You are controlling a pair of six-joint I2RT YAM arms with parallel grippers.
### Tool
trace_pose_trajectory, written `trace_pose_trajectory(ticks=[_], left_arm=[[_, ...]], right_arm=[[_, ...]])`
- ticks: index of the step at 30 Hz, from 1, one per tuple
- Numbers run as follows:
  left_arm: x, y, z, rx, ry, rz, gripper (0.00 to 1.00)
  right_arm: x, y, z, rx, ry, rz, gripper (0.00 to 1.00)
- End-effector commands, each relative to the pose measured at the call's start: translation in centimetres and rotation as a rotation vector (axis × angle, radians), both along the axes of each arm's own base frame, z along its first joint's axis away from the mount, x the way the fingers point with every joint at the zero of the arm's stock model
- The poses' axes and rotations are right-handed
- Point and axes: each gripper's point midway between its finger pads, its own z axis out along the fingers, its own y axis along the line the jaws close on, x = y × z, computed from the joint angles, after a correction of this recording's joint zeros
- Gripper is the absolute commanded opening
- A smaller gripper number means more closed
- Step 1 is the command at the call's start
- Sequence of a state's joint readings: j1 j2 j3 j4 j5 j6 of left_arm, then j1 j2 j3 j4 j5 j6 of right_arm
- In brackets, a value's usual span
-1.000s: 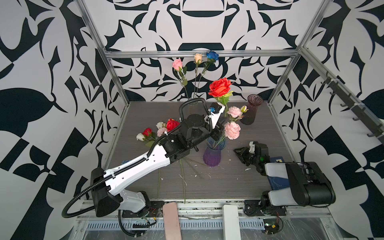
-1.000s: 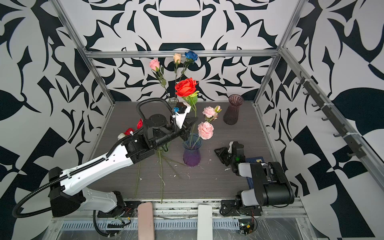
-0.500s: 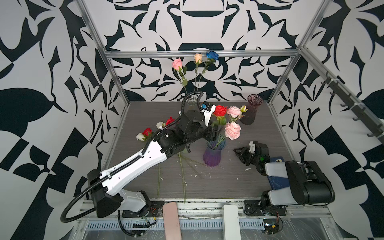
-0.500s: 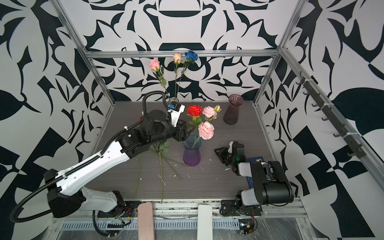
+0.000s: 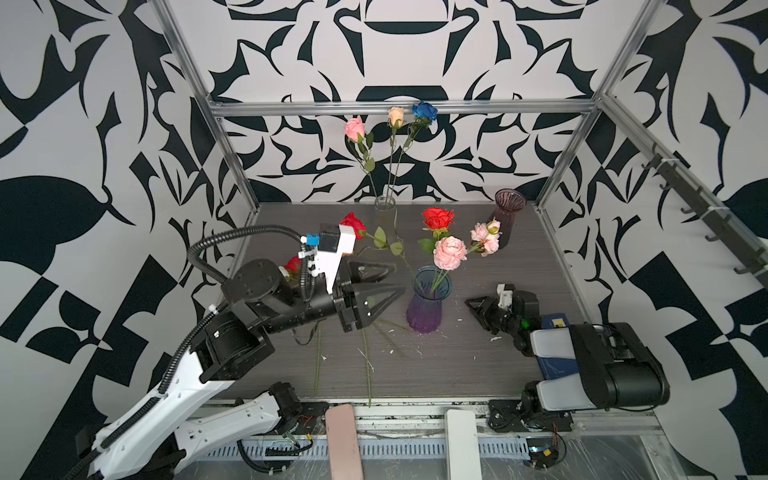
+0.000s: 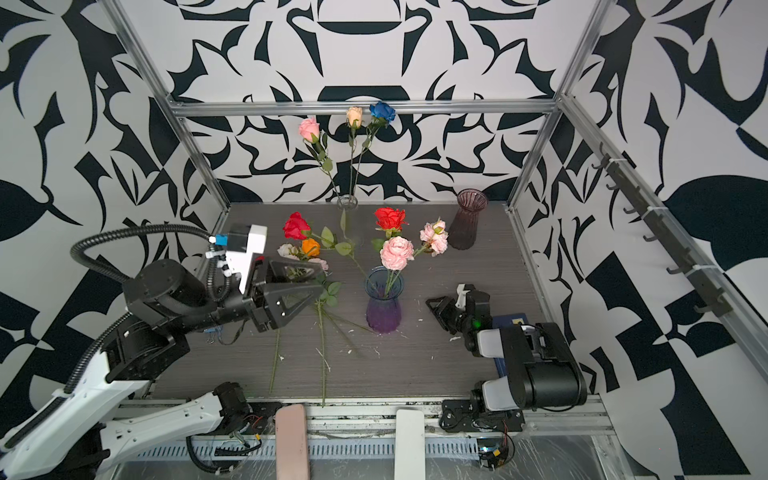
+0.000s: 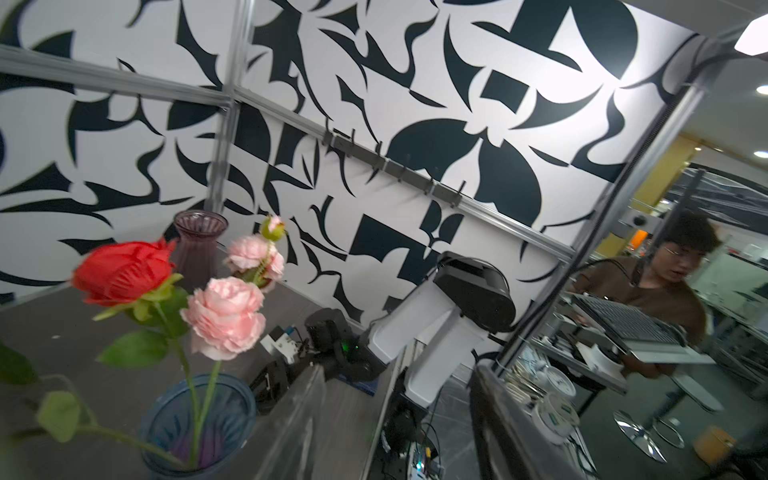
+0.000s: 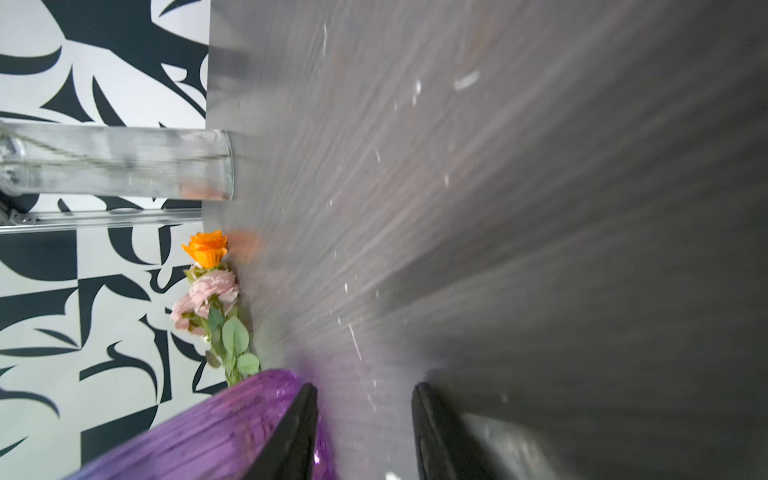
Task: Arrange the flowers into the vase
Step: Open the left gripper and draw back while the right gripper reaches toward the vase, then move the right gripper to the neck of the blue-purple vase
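Note:
The purple vase (image 5: 428, 309) (image 6: 383, 309) stands mid-table. It holds a red rose (image 5: 437, 218), a pink carnation (image 5: 449, 252) and a smaller pink cluster (image 5: 484, 237). Another red rose (image 5: 353, 224) leans out of it to the left. My left gripper (image 5: 395, 279) (image 6: 322, 279) hovers open and empty just left of the vase, and its fingers (image 7: 299, 419) are blurred in the left wrist view. My right gripper (image 5: 477, 311) (image 8: 363, 419) lies low to the vase's right, open, with nothing between its fingers. Loose flowers (image 6: 309, 247) (image 8: 207, 248) lie at the left.
A clear glass vase (image 5: 384, 203) with pink, cream and blue roses stands at the back wall. A dark purple empty vase (image 5: 509, 216) is at the back right. Long green stems (image 5: 366, 365) lie on the table towards the front edge.
My left gripper let go of the red rose, which now stands in the vase. It opened and drew back up to the left. The right arm stays about where it was.

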State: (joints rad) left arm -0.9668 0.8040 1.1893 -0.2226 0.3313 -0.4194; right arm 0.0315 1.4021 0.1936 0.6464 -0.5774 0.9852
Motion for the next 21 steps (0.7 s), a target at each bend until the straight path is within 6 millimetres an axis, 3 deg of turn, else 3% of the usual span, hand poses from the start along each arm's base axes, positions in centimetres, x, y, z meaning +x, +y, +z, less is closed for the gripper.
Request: trace_pose_trajectory(ticks=[1, 3, 6, 9, 11, 15, 21], left_arm=[[-2.5, 0.1, -4.0, 0.057, 0.021, -0.130, 0.59], [-3.5, 1.1, -5.5, 0.045, 0.031, -0.145, 0.57], [-4.1, 1.7, -9.4, 0.047, 0.087, -0.162, 0.57], [-4.2, 1.8, -12.7, 0.070, 0.128, -0.155, 0.56], [-4.3, 1.8, -14.4, 0.081, 0.140, -0.161, 0.56], [-4.5, 1.4, -16.9, 0.098, 0.136, -0.179, 0.55], [-3.4, 1.8, -20.2, 0.096, 0.167, -0.102, 0.55]], right_arm=[[-0.7, 1.0, 3.0, -0.006, -0.106, 0.081, 0.43], [-1.1, 1.1, 5.3, -0.134, -0.142, 0.139, 0.49], [-2.4, 1.7, 10.6, -0.389, -0.310, 0.241, 0.65], [-4.0, 2.9, 13.7, -0.477, -0.460, 0.313, 0.76], [-4.8, 3.7, 14.1, -0.464, -0.501, 0.346, 0.79], [-6.0, 5.1, 13.7, -0.427, -0.615, 0.393, 0.99], [-6.9, 6.3, 13.7, -0.471, -0.795, 0.399, 0.99]])
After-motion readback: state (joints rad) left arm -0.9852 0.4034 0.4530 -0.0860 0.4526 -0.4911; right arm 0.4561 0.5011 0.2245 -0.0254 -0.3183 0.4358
